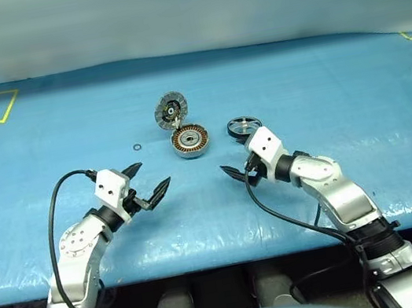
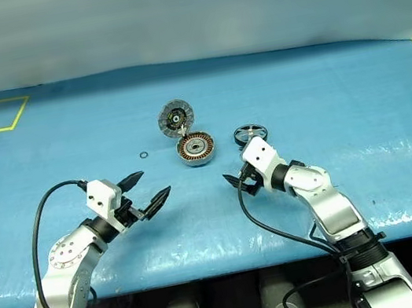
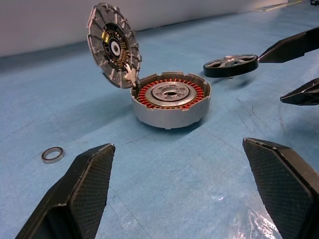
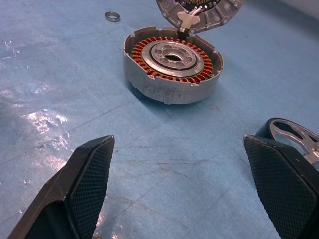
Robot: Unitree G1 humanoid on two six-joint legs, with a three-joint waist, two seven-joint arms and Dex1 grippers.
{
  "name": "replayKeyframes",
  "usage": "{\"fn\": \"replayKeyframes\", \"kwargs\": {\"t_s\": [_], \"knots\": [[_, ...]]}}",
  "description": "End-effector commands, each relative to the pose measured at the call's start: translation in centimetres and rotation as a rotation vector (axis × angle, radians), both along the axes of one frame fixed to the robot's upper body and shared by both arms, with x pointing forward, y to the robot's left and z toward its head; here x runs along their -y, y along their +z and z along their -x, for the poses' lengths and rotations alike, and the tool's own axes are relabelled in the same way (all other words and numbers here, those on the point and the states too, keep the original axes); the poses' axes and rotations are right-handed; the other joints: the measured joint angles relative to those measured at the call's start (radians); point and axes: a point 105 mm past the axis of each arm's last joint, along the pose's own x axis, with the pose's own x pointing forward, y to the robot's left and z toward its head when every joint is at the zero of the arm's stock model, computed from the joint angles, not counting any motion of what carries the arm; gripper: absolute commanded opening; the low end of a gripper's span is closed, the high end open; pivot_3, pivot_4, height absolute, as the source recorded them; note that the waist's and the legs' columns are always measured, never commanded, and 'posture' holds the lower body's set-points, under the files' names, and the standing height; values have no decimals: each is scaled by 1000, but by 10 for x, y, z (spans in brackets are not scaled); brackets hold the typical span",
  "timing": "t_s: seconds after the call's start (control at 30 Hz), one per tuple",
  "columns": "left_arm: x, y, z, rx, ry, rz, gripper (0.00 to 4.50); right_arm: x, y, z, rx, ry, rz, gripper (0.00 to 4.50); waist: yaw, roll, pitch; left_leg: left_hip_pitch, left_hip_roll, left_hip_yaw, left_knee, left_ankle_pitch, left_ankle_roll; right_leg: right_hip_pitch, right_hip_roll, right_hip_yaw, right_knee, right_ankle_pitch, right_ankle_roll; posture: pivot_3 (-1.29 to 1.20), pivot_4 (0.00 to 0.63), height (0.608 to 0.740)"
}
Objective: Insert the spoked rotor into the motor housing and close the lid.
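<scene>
Facing you, the housing sits with its lid raised; both grippers gape wide, empty, rotor untouched.

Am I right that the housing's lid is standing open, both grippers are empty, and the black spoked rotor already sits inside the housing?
Not quite. The lid does stand open and both the left gripper and right gripper are empty, but the spoked rotor lies on the blue table beside the motor housing, apart from it. The left wrist view shows only copper windings inside.

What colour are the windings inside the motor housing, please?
Copper-orange windings ring the motor housing's silver centre; the right wrist view shows them best.
</scene>
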Motion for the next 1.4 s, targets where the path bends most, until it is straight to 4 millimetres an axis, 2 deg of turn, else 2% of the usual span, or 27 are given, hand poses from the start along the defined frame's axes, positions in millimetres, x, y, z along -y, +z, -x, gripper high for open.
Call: {"fn": "replayKeyframes", "kwargs": {"t_s": [0.03,0.47,1.4], "knots": [[1,16,1,59,-8,10,4489,0,15,-4,52,9,-40,4344,0,0,0,0,0,0,0,0,0,0,0,0,0,0,0,0,150,740],[6,16,3,38,-58,24,4489,-1,21,1,39,37,-115,4344,2,0,0,0,0,0,0,0,0,0,0,0,0,0,0,0,150,740],[9,18,0,48,-72,24,4489,-5,23,-5,41,57,-87,4344,2,0,0,0,0,0,0,0,0,0,0,0,0,0,0,0,150,740]]}}
